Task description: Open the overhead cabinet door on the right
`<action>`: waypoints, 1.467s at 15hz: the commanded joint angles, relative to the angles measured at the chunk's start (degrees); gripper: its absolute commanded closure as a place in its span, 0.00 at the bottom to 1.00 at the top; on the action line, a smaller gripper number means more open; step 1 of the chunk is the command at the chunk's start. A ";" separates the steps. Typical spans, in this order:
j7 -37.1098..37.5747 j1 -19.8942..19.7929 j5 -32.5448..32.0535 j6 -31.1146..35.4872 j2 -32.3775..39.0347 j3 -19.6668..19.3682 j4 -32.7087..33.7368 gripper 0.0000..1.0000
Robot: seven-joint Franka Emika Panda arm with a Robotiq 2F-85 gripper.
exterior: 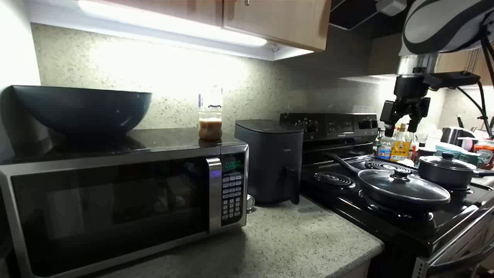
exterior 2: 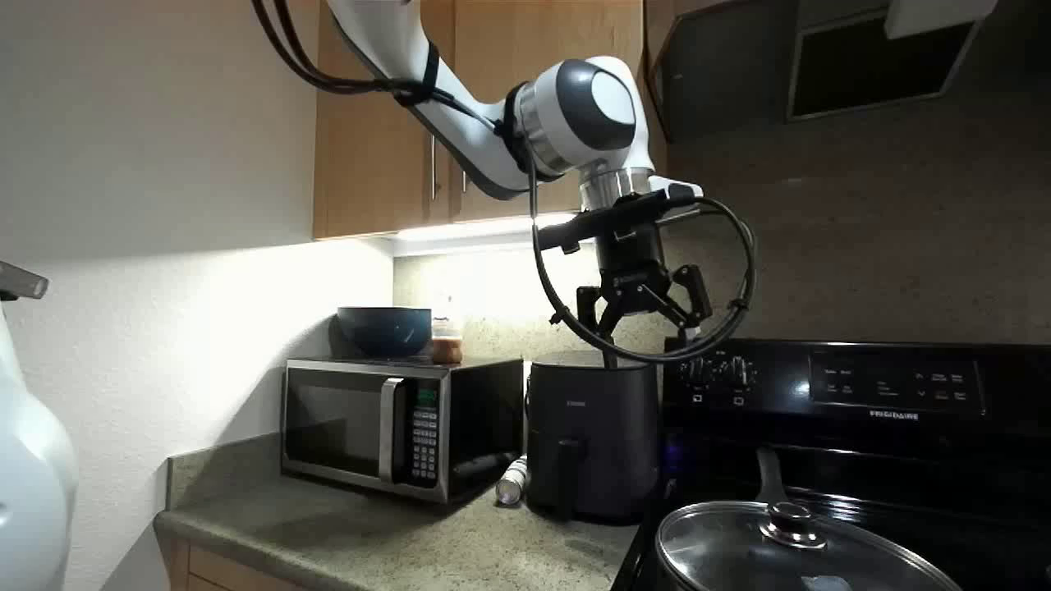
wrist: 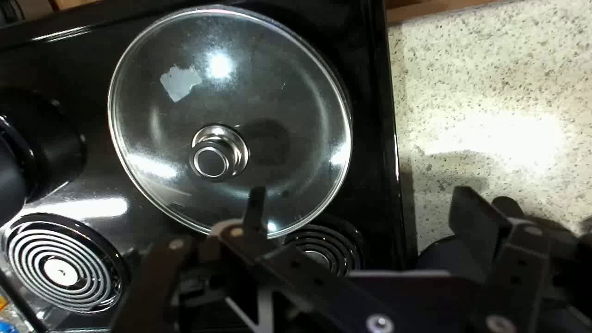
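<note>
hanging over the black stove [exterior: 347, 202], the end effector [exterior: 401, 129] is pointed downward, its two fingers [exterior: 413, 122] spread well apart. the overhead cabinet door on the right [exterior 2: 566, 41] is seen above and behind the end effector in an exterior view, closed flush and partly covered by the arm [exterior 2: 472, 131]. its slim handle [exterior 2: 464, 181] is placed low, near the edge beside the neighboring door [exterior 2: 374, 148]. in an exterior view, the same door [exterior: 278, 23] is found high to the left of the end effector, well away from it. below the end effector in the wrist view, a glass-lidded pan [wrist: 286, 92] is shown on the stove; a coil burner [wrist: 60, 273] is seen to the left and the speckled counter [wrist: 462, 74] to the right. in an exterior view, a dark air fryer [exterior: 268, 166] is placed left of the end effector; farther left, a microwave [exterior: 115, 216] is set on the counter and topped by a large bowl [exterior: 81, 112] and a bottle of brown liquid [exterior: 210, 129]. lower and to the end effector's right, a lidded pot [exterior: 442, 175] is seen on the stove.
</note>
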 commanded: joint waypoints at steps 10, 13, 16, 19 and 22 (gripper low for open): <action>-0.04 3.21 -2.25 -1.31 -0.23 4.13 0.11 0.00; 1.48 6.65 -3.27 -1.70 0.95 8.47 1.26 0.00; 0.58 10.22 -4.34 -1.60 1.04 12.35 1.15 0.00; -1.46 12.56 -4.37 -2.33 0.68 14.04 1.23 0.00; 0.64 12.83 -3.03 -0.83 0.57 13.80 0.35 0.00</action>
